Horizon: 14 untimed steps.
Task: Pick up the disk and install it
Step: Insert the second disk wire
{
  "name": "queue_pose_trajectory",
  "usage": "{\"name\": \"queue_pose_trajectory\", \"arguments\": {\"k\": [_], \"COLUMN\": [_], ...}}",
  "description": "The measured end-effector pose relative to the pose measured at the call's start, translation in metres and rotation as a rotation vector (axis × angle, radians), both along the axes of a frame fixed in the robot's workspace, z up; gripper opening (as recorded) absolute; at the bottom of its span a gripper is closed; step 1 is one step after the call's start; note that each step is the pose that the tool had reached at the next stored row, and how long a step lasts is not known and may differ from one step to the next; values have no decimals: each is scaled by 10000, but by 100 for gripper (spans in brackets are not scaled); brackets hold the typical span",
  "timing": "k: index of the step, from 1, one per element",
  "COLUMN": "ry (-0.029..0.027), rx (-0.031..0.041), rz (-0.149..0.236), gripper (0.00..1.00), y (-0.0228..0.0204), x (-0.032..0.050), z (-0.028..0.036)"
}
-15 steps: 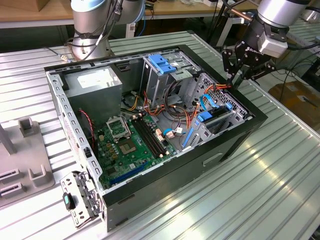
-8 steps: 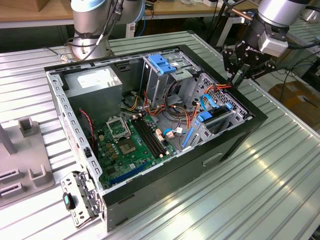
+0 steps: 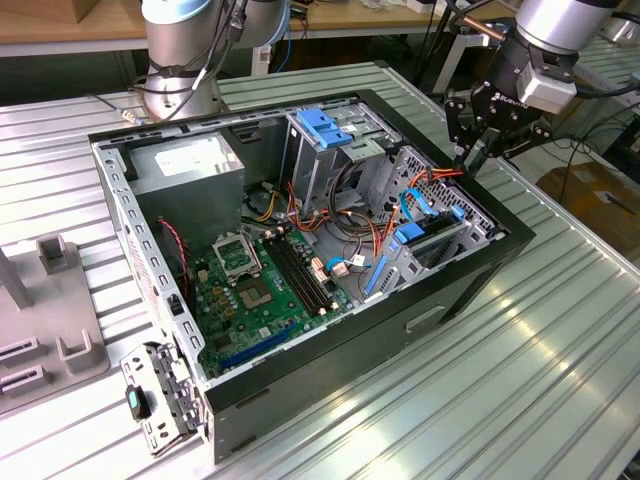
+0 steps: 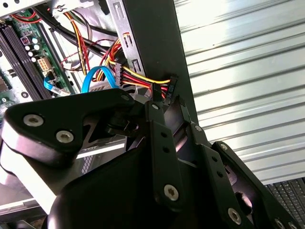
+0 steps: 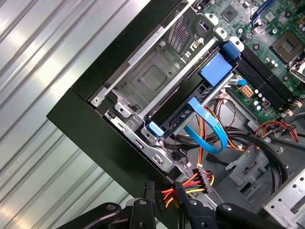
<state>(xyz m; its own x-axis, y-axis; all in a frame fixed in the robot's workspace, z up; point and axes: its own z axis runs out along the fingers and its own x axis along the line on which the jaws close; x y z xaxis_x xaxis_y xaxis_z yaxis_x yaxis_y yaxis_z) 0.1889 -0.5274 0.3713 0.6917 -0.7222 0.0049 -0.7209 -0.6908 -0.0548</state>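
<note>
Disk seated in case bay; gripper nearby above, fingers nearly closed around a black plug.

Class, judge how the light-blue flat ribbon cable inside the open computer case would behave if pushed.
Probably springy rather than limp: the light-blue flat ribbon cable holds an open loop in the first wrist view. Likely light, being thin, so it should bend aside. It would hardly slide off, as its ends seem fixed near the grey metal drive bay.

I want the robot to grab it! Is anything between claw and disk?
Yes: a red-yellow-black wire bundle with black plug lies at the gripper, and a blue flat cable loops over the blue-railed grey disk.
</note>
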Motion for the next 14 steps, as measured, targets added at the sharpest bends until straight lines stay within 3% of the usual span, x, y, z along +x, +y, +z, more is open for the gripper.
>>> {"name": "queue_pose_trajectory", "arguments": {"k": [9, 14], "ry": [-1, 0], "rx": [0, 1], "rz": [44, 606], "gripper": [30, 30], "y": [0, 0], "x": [13, 32], "z": [0, -3]}}
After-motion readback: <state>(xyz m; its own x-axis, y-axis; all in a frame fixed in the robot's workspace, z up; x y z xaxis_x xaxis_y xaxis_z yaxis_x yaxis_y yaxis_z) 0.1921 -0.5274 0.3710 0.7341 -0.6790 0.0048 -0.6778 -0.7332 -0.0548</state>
